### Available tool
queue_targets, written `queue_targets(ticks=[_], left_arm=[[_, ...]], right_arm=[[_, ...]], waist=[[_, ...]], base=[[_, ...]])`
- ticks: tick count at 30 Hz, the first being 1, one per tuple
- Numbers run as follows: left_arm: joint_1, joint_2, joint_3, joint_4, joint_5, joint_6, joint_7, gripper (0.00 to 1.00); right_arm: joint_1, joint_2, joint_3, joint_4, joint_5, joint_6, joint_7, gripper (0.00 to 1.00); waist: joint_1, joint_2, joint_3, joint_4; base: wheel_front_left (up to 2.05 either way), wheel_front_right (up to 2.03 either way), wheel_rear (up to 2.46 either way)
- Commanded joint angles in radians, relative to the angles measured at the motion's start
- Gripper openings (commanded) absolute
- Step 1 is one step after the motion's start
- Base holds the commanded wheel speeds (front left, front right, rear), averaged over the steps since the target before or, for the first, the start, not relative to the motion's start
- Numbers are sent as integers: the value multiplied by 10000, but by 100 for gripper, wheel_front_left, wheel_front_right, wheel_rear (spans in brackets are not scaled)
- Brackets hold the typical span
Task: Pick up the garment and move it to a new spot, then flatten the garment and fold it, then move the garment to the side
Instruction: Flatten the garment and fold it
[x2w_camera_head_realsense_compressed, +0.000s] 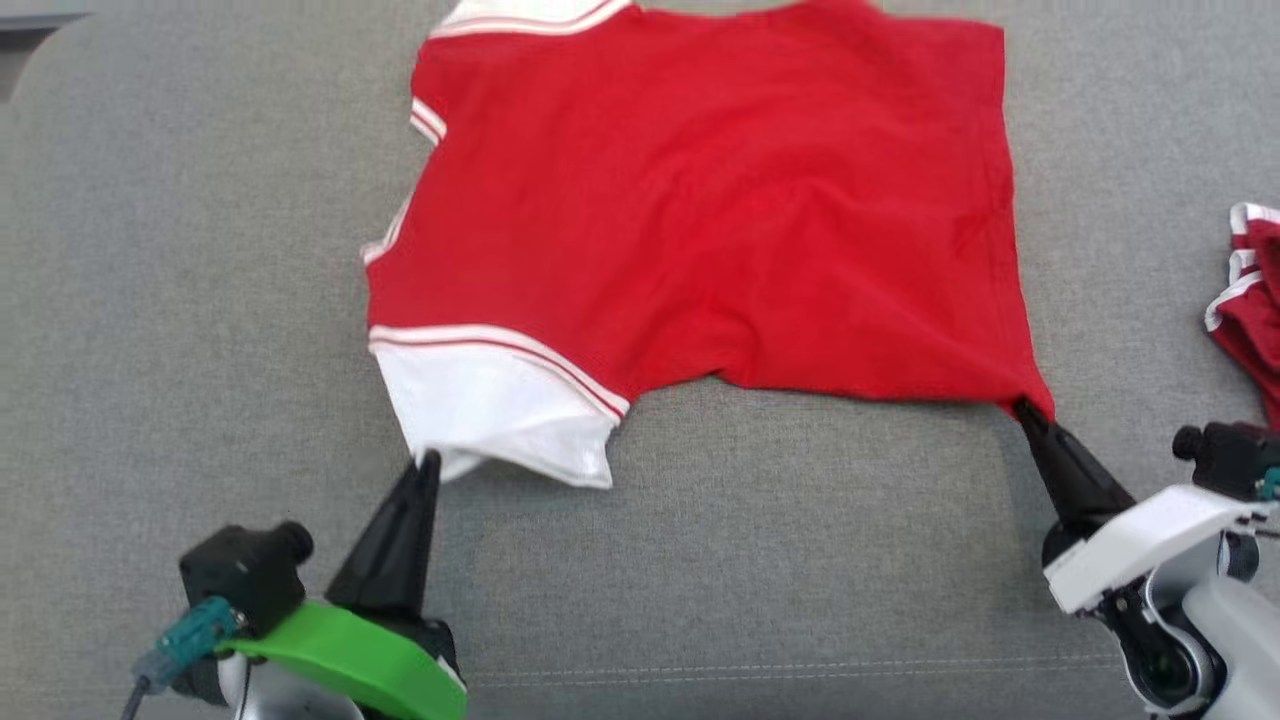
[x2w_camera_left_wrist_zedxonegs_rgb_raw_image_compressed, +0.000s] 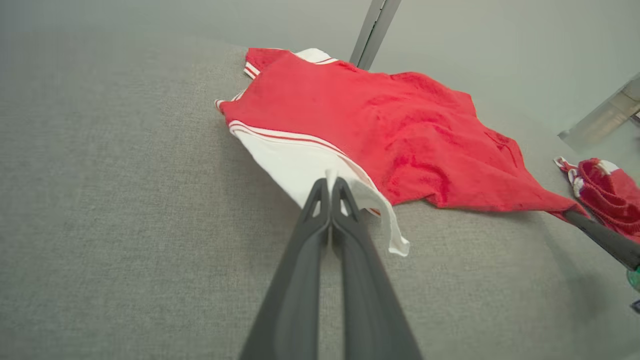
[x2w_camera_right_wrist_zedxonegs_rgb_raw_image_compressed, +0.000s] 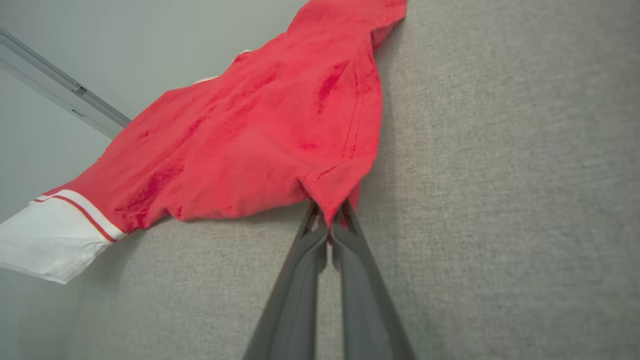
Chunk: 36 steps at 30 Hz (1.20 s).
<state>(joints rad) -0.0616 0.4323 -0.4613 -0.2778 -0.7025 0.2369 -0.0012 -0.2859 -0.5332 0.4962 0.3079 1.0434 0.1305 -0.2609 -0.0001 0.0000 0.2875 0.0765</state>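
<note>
The grey padded surface (x2w_camera_head_realsense_compressed: 150, 300) carries the garment (x2w_camera_head_realsense_compressed: 700, 200), spread across the frame's upper middle. The left end effector (x2w_camera_head_realsense_compressed: 428, 462) is clamped on its white corner, the right end effector (x2w_camera_head_realsense_compressed: 1022, 408) on its red corner. Flattening, I'd judge; next, draw both corners apart evenly, low.

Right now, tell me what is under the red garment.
The grey padded surface runs under the red garment. At the near edge, pinched by the left gripper and right gripper, nothing else shows. Anything beneath its flat middle is covered.
</note>
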Motion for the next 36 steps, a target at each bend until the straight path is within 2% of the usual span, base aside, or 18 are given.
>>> queue_targets(ticks=[1, 10, 17, 21, 26, 31, 36], left_arm=[[614, 208, -224, -366, -185, 160, 454, 0], [2141, 788, -433, -1262, -622, 807, 1482, 0], [2930, 1174, -648, -1639, -1134, 916, 2231, 0], [2985, 1456, -559, -1874, -1169, 935, 2401, 0], [2279, 1622, -343, -1967, -912, 696, 2347, 0], [1032, 1602, -337, -1722, -518, 403, 2448, 0], [-442, 1341, -261, -1014, -398, 13, 2543, 0]], right_arm=[[606, -103, -107, -51, -165, 2, 134, 0], [2543, 34, -928, -319, -587, 0, 704, 0], [4102, 260, -2238, -624, -1160, -1, 1737, 0], [4636, 675, -3239, -1126, -1606, -1, 2283, 0], [4839, 1327, -3926, -1874, -2151, -1, 3159, 0], [4100, 1769, -4255, -2543, -2479, 0, 3989, 0], [2896, 1761, -4389, -2642, -2753, 0, 4781, 0]], waist=[[1, 0, -670, 51], [1, 0, -1234, 162], [1, 0, -1473, 247], [1, 0, -1419, 196], [1, 0, -1387, 128], [1, 0, -1159, 10], [1, 0, -593, -108]], base=[[0, 0, 0], [0, 0, 0], [0, 0, 0], [0, 0, 0], [0, 0, 0], [0, 0, 0], [0, 0, 0]])
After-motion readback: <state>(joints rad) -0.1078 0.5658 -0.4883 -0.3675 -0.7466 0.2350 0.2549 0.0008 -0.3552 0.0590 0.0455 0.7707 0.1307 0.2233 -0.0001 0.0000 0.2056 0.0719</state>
